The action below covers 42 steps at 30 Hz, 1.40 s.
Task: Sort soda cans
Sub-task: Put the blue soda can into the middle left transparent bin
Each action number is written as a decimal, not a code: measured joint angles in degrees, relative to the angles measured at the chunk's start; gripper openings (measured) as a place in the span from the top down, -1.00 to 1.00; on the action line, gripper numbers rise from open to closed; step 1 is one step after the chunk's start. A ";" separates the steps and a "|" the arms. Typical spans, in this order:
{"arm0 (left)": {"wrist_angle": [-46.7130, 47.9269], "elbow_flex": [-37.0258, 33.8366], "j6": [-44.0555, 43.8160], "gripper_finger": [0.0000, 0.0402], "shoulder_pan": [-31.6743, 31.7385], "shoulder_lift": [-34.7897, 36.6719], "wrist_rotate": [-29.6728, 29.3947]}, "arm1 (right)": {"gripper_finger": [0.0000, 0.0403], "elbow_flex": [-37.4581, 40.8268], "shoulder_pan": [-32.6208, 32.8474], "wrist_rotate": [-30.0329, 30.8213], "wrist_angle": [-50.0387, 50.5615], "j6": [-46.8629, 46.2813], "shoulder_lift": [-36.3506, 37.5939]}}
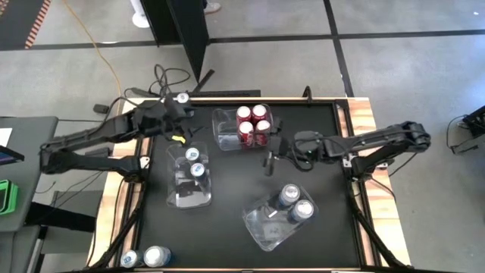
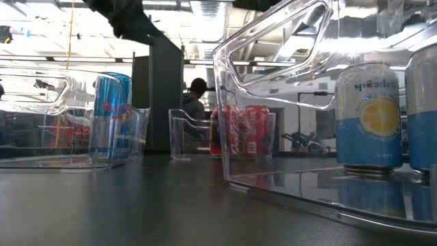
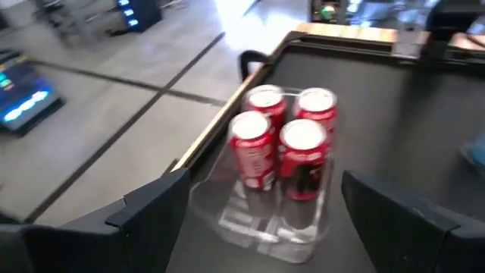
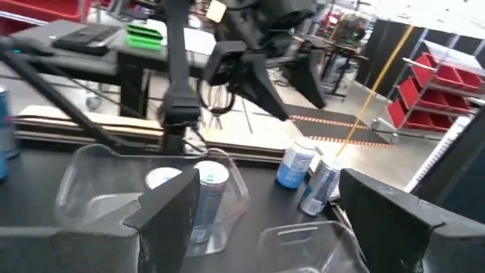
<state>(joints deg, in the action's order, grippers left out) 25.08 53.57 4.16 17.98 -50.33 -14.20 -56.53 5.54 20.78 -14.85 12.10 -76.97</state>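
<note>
While the cans are spread over the black table [image 1: 235,182], we find them grouped by colour. Four red cans [image 1: 253,123] stand together in a clear bin [image 1: 224,129] near the far edge; our left wrist view shows them packed two by two, silver tops up. Two slim blue-and-silver cans [image 1: 195,162] stand in a second clear bin [image 1: 188,196] on the left side of the table. Two light blue cans [image 1: 295,202] stand in a third bin [image 1: 261,224] lying at an angle towards the near right. Two more cans [image 1: 149,257] sit loose at the near left corner, and two cans stand at the far left edge, just beside our left arm.

Our left gripper [image 1: 179,130] hangs above the table between the red cans' bin and the bin of slim cans, its fingers [image 3: 151,205] spread apart with nothing between them. Our right gripper [image 1: 271,154] hovers just to the right of the red cans' bin, fingers [image 4: 170,205] likewise wide and empty.

Beyond the table, in the low view, we see a person [image 2: 196,99] in the room behind the bins.
</note>
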 joint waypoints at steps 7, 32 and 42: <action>-0.03 -2.80 -4.40 -0.70 0.25 0.75 -12.67 | -0.65 -5.93 -4.76 -2.15 -1.23 0.00 -5.95; 16.48 19.20 -4.05 -0.70 34.44 -25.96 11.35 | -0.65 -13.53 -9.55 -6.01 7.71 2.80 -7.28; 29.08 31.26 1.16 -0.70 37.53 -39.50 10.64 | -0.65 -13.51 -9.55 -6.01 10.42 3.39 -7.28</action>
<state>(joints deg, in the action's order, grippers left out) 54.16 84.83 5.32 55.51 -89.84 -3.56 -70.04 -4.01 14.76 -4.43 15.49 -84.25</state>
